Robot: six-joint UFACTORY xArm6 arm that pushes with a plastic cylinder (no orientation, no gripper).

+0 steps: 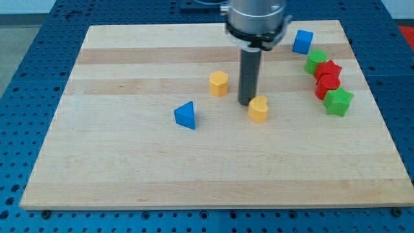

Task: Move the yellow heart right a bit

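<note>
The yellow heart lies near the middle of the wooden board. My tip stands just to the heart's left, close to its upper left side and about touching it. A yellow hexagon block lies to the left of the rod. A blue triangle lies further to the lower left.
At the view's right edge of the board stands a cluster: a blue cube, a green block, two red blocks and a green block. The board's right edge lies just beyond them.
</note>
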